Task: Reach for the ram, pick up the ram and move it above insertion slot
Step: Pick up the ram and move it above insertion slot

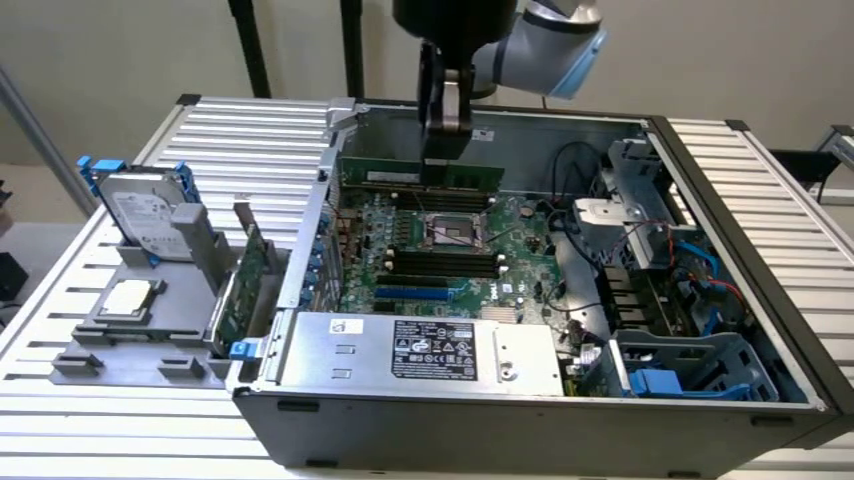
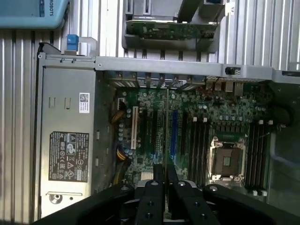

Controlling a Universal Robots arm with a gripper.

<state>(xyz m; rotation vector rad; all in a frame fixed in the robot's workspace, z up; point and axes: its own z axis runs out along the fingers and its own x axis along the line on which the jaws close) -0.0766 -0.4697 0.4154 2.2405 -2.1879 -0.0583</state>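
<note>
My gripper [image 1: 445, 150] hangs inside the open computer case, shut on the ram [image 1: 387, 171], a long thin green stick held level by its top edge. The stick hovers over the far part of the motherboard, beyond the silver processor socket [image 1: 454, 231]. A bank of black memory sockets [image 1: 441, 262] lies on the near side of that socket. In the wrist view the ram [image 2: 167, 131] appears edge-on as a thin line running out from between my fingertips [image 2: 165, 180]. Black memory sockets [image 2: 197, 145] lie parallel to it, with another bank [image 2: 258, 152] past the processor socket.
A bright blue slot [image 1: 427, 293] and the power supply [image 1: 414, 350] lie at the case's front. Cables and a drive cage [image 1: 654, 215] fill the exterior view's right. Outside on the left, a grey holder carries an expansion card [image 1: 240, 290], a hard drive [image 1: 140, 215] and a processor [image 1: 127, 298].
</note>
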